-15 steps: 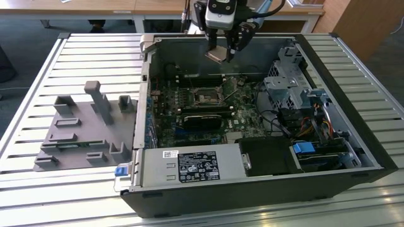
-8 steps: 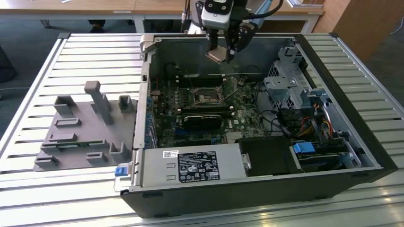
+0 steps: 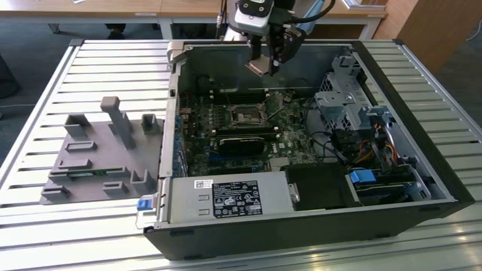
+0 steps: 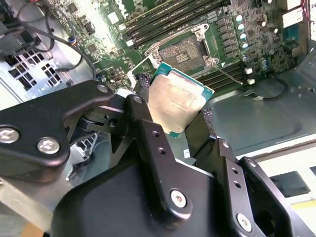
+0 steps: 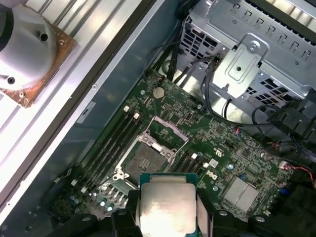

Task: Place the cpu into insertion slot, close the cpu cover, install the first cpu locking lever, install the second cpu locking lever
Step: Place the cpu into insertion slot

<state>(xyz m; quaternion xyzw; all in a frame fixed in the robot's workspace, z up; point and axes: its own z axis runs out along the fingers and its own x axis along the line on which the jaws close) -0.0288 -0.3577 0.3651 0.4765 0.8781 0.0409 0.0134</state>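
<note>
Pincer clamps the cpu by two opposite edges, high over the open computer case; the insertion slot lies bare on the green motherboard beneath, well apart.

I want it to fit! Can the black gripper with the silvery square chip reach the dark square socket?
Probably yes: the gripper, shut on the cpu, hangs above the insertion slot, with nothing seen between them.

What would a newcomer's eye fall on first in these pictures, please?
The gripper, shut on the silvery cpu, hangs above the open computer case at the exterior view's top. In both wrist views the empty insertion slot lies on the green board below. A grey fixture sits on the exterior view's left.
</note>
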